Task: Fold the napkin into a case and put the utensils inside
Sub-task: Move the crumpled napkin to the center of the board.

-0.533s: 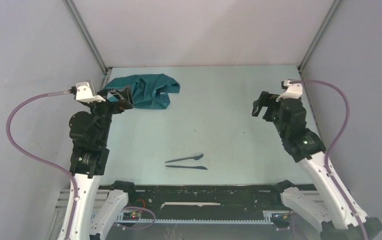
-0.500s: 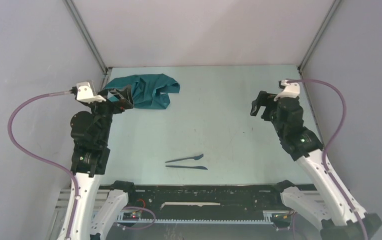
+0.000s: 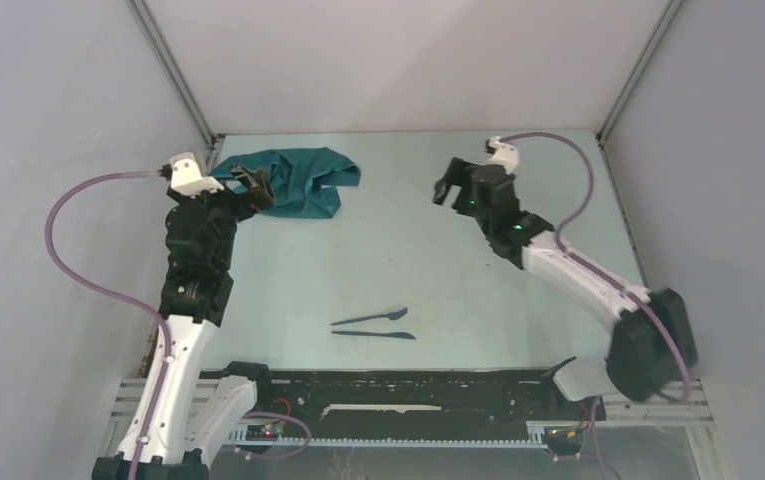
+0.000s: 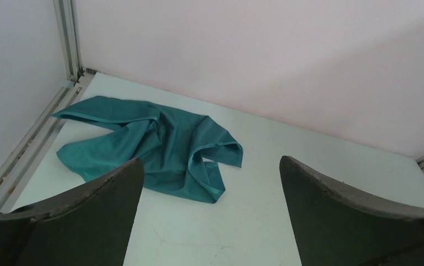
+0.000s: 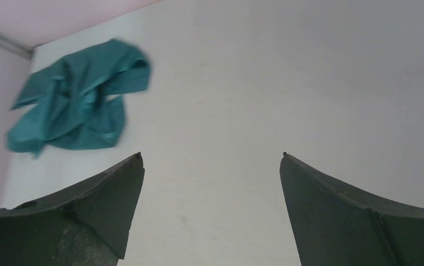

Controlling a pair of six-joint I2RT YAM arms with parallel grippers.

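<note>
Well, the left gripper (image 3: 250, 185) hangs with its jaws spread wide and nothing between them, over the napkin's (image 3: 298, 180) 8 o'clock edge. The right gripper (image 3: 445, 190) is just as wide and just as empty, well apart from the cloth, out at its 3 o'clock over bare table (image 3: 438, 260).

The napkin lies crumpled at about 11 o'clock on the table, close to the far left corner, with a flap rolled over on its right side. The utensils (image 3: 373, 326) lie side by side at 6 o'clock, near the front edge, well clear of both arms.

By my reading, the step in hand is the reach for the cloth, to spread it flat before any folding.

To do it well:
- Send each gripper to a true corner or hemmed edge, not into the bunched middle; a pinch on a fold would lift several layers at once.
- Let the left take the near-left edge below it and the right come in from 3 o'clock for the rolled flap.
- Come down low so one finger slides under a single layer.
- Draw the cloth toward the table's centre, away from the corner, but stop short of the utensils.
</note>
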